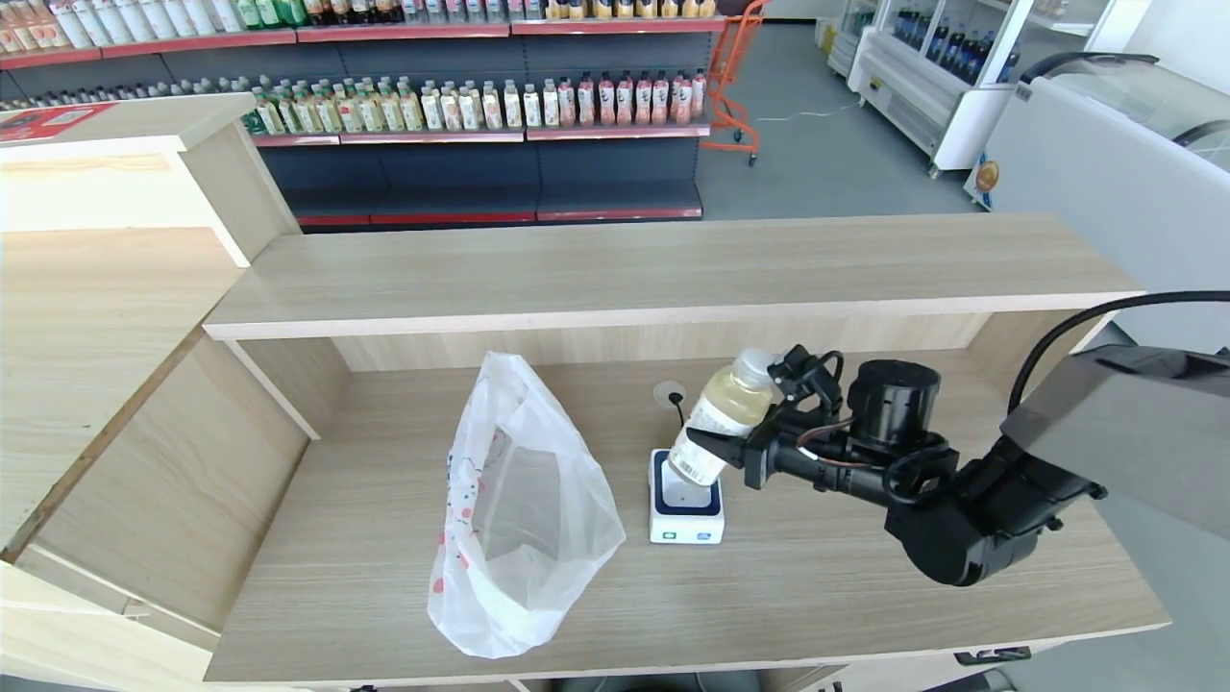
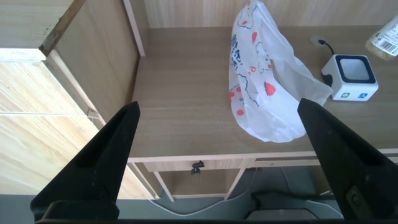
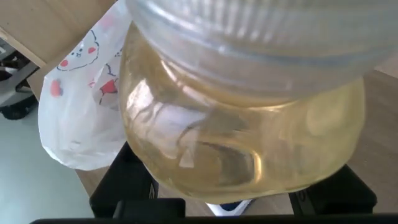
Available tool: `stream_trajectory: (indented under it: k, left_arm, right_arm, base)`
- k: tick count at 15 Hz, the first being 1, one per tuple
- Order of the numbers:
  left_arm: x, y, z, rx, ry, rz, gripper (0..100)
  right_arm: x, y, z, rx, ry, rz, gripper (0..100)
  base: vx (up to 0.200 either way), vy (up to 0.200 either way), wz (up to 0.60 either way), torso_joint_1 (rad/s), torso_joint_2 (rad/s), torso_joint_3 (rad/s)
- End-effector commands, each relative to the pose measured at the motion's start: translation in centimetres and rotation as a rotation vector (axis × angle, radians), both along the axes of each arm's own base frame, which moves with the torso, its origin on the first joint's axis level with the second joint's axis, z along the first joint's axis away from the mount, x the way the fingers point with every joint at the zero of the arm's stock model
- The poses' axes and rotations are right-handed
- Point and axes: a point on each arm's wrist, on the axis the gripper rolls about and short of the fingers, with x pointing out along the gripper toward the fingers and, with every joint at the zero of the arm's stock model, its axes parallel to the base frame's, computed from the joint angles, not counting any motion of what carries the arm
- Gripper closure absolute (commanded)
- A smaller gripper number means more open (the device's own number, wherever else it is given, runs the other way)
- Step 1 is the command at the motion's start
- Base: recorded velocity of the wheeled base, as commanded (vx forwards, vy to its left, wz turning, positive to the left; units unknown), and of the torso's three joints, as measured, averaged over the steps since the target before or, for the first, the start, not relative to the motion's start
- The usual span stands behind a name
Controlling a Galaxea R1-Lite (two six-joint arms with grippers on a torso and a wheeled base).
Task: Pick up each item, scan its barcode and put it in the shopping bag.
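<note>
Left gripper (image 2: 217, 112): fingers spread wide, holding nothing, positioned above the near-left edge of the worktop (image 1: 817, 577) and well apart from the task items.

Shopping bag (image 1: 519, 509): translucent white plastic with red print. It stands left of centre on the worktop and slumps toward the near edge. From the head view I cannot tell how far its mouth is open.

Scanner (image 1: 686, 500): a small white block with a dark upward-facing window. It sits just beside the bag on the bag's right, with its cable running toward the back panel.

Bottle (image 1: 721, 418): clear, filled with pale yellow liquid, with a light cap. It is held tilted, its labelled lower end directly above the scanner window, close to it but apparently not touching.

Right gripper (image 1: 754, 408): clamped across the bottle's body from the right side.

Step in hand, judged: carrying the bottle left to the bag.

Next move, judged: carry the bottle further left, over the bag. Centre it above the mouth before release, since the thin plastic is likely to collapse or shift if the bottle catches its rim. The free left gripper could steady the opening.
</note>
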Motion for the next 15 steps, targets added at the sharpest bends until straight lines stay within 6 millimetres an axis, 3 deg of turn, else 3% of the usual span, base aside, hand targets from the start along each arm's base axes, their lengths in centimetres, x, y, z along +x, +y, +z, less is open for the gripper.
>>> stream_trajectory:
  k: [1, 3, 10, 15]
  left_arm:
    - [0.0, 0.0, 0.0, 0.000, -0.001, 0.000, 0]
    - [0.0, 0.0, 0.0, 0.000, -0.001, 0.000, 0]
    - [0.0, 0.0, 0.0, 0.000, -0.001, 0.000, 0]
    - [0.0, 0.0, 0.0, 0.000, -0.001, 0.000, 0]
  right_arm:
    - [0.6, 2.3, -2.9, -0.016, 0.052, 0.051, 100]
    - [0.9, 3.1, -3.7, -0.023, 0.072, 0.070, 100]
    - [0.7, 9.4, -5.0, -0.005, 0.081, 0.229, 100]
    - [0.3, 13.2, -8.1, -0.059, 0.014, 0.309, 100]
  base:
    - [0.000, 0.000, 0.00, 0.000, 0.00, 0.000]
    - [0.000, 0.000, 0.00, 0.000, 0.00, 0.000]
    - [0.000, 0.000, 0.00, 0.000, 0.00, 0.000]
    - [0.000, 0.000, 0.00, 0.000, 0.00, 0.000]
